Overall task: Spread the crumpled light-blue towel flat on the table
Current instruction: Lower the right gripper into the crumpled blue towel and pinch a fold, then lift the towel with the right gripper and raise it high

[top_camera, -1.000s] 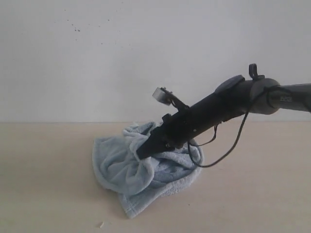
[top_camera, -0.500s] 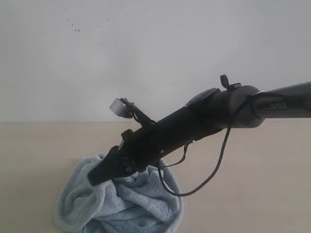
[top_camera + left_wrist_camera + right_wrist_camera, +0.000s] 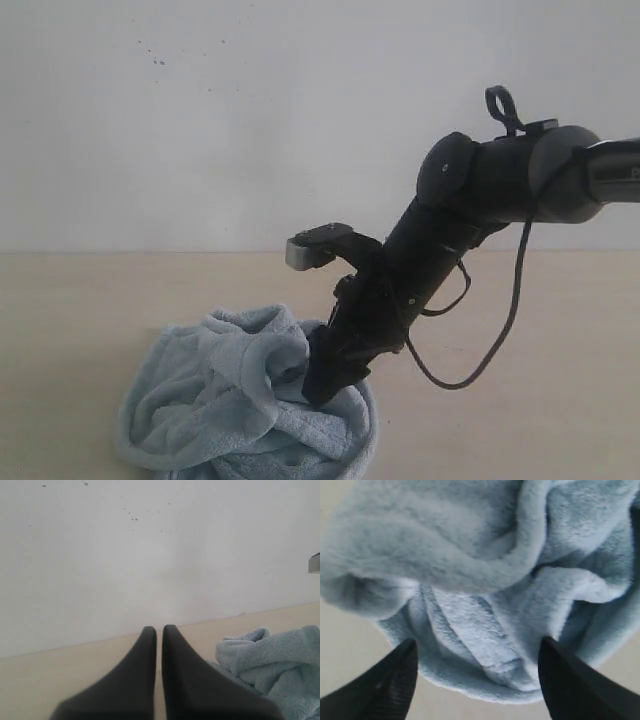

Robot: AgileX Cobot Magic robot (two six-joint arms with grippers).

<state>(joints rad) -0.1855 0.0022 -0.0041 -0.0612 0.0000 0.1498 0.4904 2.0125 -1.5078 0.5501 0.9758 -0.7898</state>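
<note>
The light-blue towel [image 3: 230, 400] lies crumpled in a thick heap on the beige table [image 3: 80, 300], near the front, left of centre. My right gripper [image 3: 320, 385] points steeply down at the heap's right side. In the right wrist view this gripper [image 3: 479, 642] is open wide, its fingers on either side of a towel [image 3: 470, 555] fold and edge, gripping nothing. My left gripper [image 3: 159, 629] is shut and empty, low over the table [image 3: 50, 675], with the towel [image 3: 270, 655] off to one side and apart from it. The left gripper does not show in the exterior view.
A white wall [image 3: 200, 120] stands behind the table. The right arm's black forearm [image 3: 430, 250] and its loose cable [image 3: 500, 340] hang over the table to the right of the heap. Bare table [image 3: 540, 400] lies around the towel.
The right gripper dragged the towel left and toward the front, then let go. The arm now tilts steeply down at the heap's right side, and the towel has bunched higher.
</note>
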